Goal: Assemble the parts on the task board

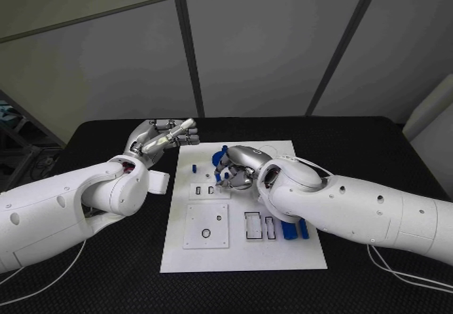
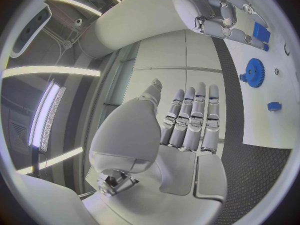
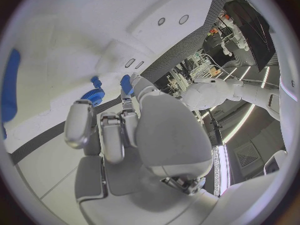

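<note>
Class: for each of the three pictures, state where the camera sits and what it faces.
Head view: above, looking down at the task board; both arms show.
Left wrist view: behind the left robot hand, facing the board's edge and a blue gear.
Right wrist view: behind the right robot hand, over the board.
Shared: the gear.

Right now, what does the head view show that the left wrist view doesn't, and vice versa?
Head view: the pale square plate with holes and the long blue bars at the near end of the white task board. Left wrist view: the silver left hand up close, fingers straight, holding nothing. Both: the blue toothed gear and the silver right hand over the board.
</note>
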Available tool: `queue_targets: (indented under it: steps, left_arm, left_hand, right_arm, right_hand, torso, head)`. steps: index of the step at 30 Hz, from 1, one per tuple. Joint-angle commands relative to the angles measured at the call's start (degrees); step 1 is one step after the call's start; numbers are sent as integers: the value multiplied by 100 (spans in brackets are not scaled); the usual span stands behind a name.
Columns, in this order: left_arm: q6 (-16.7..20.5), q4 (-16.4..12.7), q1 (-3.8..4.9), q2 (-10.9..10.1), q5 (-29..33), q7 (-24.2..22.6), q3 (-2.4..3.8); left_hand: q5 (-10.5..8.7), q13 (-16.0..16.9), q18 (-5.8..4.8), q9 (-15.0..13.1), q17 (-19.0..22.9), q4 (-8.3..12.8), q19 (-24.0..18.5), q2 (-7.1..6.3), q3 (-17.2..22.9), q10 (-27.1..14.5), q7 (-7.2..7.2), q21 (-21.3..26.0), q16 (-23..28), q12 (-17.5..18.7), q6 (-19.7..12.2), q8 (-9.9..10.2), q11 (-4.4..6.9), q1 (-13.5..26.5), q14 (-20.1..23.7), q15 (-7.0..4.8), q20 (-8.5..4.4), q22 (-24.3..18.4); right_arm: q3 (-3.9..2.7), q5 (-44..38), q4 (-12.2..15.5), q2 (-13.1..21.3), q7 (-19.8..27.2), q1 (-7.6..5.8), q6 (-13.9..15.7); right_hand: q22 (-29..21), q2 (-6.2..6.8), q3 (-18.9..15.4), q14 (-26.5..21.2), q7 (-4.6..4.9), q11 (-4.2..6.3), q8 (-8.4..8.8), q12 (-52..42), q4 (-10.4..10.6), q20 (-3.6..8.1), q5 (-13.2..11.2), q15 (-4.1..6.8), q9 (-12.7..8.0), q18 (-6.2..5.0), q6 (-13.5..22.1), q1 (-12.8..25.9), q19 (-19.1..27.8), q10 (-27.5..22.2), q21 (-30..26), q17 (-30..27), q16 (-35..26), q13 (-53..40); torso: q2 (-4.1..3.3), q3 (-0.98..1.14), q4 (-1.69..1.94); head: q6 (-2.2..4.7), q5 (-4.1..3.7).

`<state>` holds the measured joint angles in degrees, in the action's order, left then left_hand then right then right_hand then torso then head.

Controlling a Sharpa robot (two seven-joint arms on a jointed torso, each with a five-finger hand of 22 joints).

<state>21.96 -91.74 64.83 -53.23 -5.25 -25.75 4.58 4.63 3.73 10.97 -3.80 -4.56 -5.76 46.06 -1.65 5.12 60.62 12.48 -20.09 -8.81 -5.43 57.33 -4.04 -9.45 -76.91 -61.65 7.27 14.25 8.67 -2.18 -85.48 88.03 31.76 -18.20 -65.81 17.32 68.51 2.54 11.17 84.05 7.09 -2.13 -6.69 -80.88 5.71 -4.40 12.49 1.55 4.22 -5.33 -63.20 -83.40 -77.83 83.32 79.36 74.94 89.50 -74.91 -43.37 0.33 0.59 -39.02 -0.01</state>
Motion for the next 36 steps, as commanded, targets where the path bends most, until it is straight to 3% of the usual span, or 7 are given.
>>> queue_targets:
  steps: [1, 14, 28, 36]
  left_arm:
    - [-65, -3, 9, 8, -35, -8, 6]
    - [-73, 5, 9, 21, -35, 6, 6]
    - [-73, 14, 9, 29, -35, 19, 6]
    - [-68, 13, 9, 24, -35, 23, 6]
  left_hand:
    - [-35, -3, -46, 4, -1, 29, -19, 79, 7, 34, 15, -31, 22, 17, 14, 21, -23, 2, -33, 19, -2, -6]
    - [-37, -3, -46, 3, -2, 26, -18, 80, 4, 37, 18, -33, 24, 18, 16, 21, -24, 13, -36, 19, -2, -6]
    - [-37, -3, -46, 3, -2, 26, -18, 80, 4, 37, 18, -33, 24, 18, 16, 21, -24, 13, -36, 19, -2, -6]
    - [-38, -3, -46, 4, -2, 26, -18, 78, 1, 38, 22, -34, 27, 21, 16, 22, -26, 19, -38, 19, -2, -7]
  right_arm:
    - [8, -293, -27, -72, -209, 23, -94]
    - [87, -369, -114, -203, -216, 113, -231]
    - [102, -457, -175, -226, -264, 148, -397]
    - [103, -511, -186, -228, -265, 149, -567]
  right_hand:
    - [6, 11, 25, 588, -56, 25, -47, 5, 11, -3, 26, 37, 12, 106, -93, 66, -39, 5, 30, 1475, 38, -562]
    - [10, 21, 23, 588, -60, 28, -53, 0, 19, 0, 25, 39, 12, 107, -102, 96, -43, 11, 32, 1478, 39, -568]
    - [-1, 42, 15, 586, -61, 30, -51, 9, 34, 3, 23, 43, 8, 105, -96, 150, -38, 6, 26, 1467, 35, -559]
    - [-21, 121, -3, 582, -42, 17, -18, 42, 49, 2, 67, 36, -12, 101, -33, 240, -27, -17, 14, 1451, 29, -531]
  torso:
    - [-3, 2, 4]
    - [-11, 8, -9]
    - [-5, 6, -8]
    - [-5, 4, -3]
  head:
    - [-14, 6]
    - [-64, 31]
    - [-115, 41]
    - [-137, 38]
